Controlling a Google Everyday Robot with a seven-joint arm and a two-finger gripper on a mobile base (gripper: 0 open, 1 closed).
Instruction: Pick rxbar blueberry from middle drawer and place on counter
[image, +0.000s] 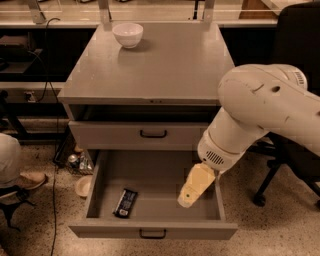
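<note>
Over the right side of the open middle drawer (110, 231), your gripper (187, 197) hangs tilted down and to the left, close to the drawer floor. You cannot tell whether it is spread or closed. The rxbar blueberry (125, 202) lies flat on the drawer floor at front left, well apart from the gripper. Above, the counter (165, 65) carries a white bowl (128, 34) near its back edge.
</note>
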